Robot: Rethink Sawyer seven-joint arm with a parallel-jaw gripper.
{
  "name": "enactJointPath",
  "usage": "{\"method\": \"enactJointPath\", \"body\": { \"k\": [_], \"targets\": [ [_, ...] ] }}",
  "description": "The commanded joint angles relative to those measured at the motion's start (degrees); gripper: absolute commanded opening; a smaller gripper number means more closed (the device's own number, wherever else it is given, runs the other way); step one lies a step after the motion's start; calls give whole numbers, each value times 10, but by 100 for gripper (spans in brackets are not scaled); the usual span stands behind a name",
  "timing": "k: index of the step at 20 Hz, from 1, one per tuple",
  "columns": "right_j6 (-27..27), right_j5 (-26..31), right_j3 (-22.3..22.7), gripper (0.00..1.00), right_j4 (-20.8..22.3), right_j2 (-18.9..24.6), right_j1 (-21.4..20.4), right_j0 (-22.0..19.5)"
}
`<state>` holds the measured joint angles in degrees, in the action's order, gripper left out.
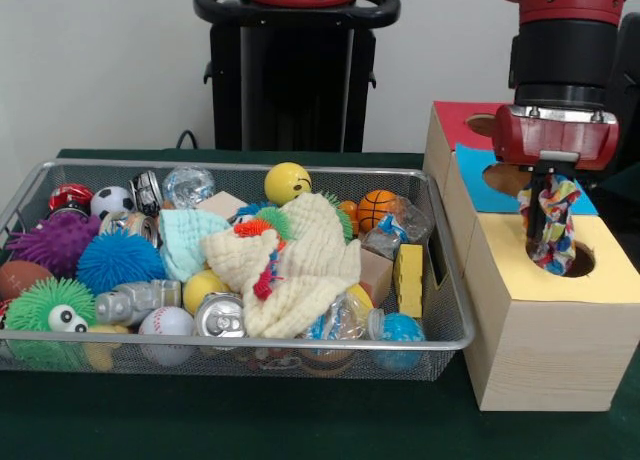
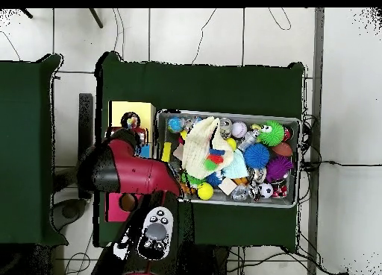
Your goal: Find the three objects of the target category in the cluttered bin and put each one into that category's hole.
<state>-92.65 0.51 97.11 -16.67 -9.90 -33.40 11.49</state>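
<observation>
At right of frame, spotted cloth [image 1: 548,223]: hanging from my gripper [image 1: 547,192], lower end inside the hole [image 1: 572,259].
Gripper: clenched on the cloth.
Hole: yellow-topped box [image 1: 545,325], lower right.
Bin [image 1: 432,332]: left, cluttered.

The bin [image 1: 440,330] is made of bright silver wire mesh. The yellow-topped box [image 1: 545,345] shows pale, matt raw wood at its sides. A soft spotted cloth piece [image 1: 549,223] is held by the claw [image 1: 548,205]. The cream waffle-weave cloth [image 1: 300,270] looks rough, the drink can [image 1: 220,316] glossy metal, the blue spiky ball [image 1: 118,260] rubbery. The bench [image 1: 250,420] is covered in matt green fabric.
</observation>
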Motion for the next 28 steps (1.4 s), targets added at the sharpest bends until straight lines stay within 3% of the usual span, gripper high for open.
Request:
{"method": "enactJointPath", "body": {
  "k": [1,10,28],
  "targets": [
    [-103,68,-14,0,-16,-11,25,-8],
    [-113,63,2,0,-19,35,12,-34],
    [-129,75,9,0,-34,48,8,-28]
  ]
}}
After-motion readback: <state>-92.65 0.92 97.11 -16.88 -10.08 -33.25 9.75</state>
